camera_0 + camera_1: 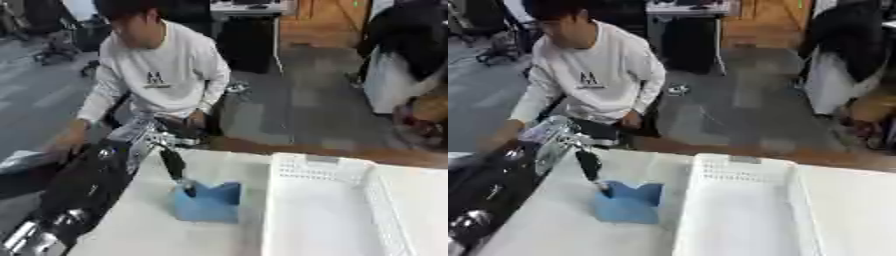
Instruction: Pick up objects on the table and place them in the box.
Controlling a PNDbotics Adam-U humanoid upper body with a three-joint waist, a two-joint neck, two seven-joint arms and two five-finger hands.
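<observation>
A blue object [210,205] with a notched top sits on the white table [122,230], just left of the white perforated box [319,172]. My left arm comes in from the lower left, and my left hand [173,162] reaches down so that its tip meets the blue object's upper left corner. Whether the hand holds that corner or only touches it is hidden. The box's inside [737,220] shows nothing in it. My right hand shows in neither view.
My black and silver left forearm [83,190] lies along the table's left edge. The box stands right of the table's middle. The table's far edge [236,152] runs just behind the hand, with grey floor beyond it.
</observation>
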